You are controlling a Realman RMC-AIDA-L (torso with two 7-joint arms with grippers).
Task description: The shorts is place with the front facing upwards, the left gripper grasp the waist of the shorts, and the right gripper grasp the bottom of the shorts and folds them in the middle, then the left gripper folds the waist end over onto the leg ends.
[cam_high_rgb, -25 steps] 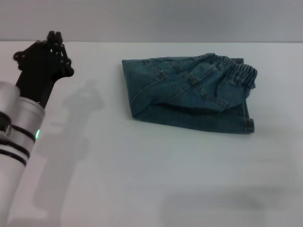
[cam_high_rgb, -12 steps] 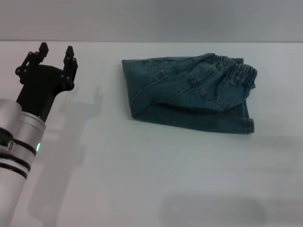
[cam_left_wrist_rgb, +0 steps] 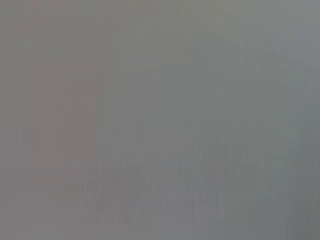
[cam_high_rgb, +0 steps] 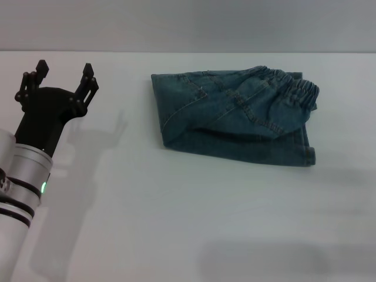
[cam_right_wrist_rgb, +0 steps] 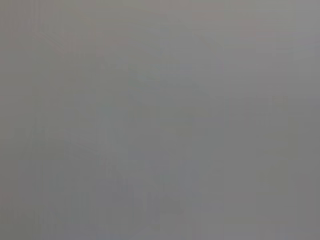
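Beside folded shorts (cam_high_rgb: 235,117), spread left hand (cam_high_rgb: 63,73)

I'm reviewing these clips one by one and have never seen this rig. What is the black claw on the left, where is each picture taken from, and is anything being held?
The main picture comes from a camera on the robot's head, looking down at a white table. The black claw is the left gripper, on the end of the robot's silver left arm. Its fingers are spread open and hold nothing; it hangs over the table's left side, well apart from the clothing. The right arm is out of sight. On the table lie denim shorts, already folded into a compact bundle, with the elastic waistband on top at the right end. The other two pictures come from cameras on each wrist, but both show only plain grey, so they tell nothing here.
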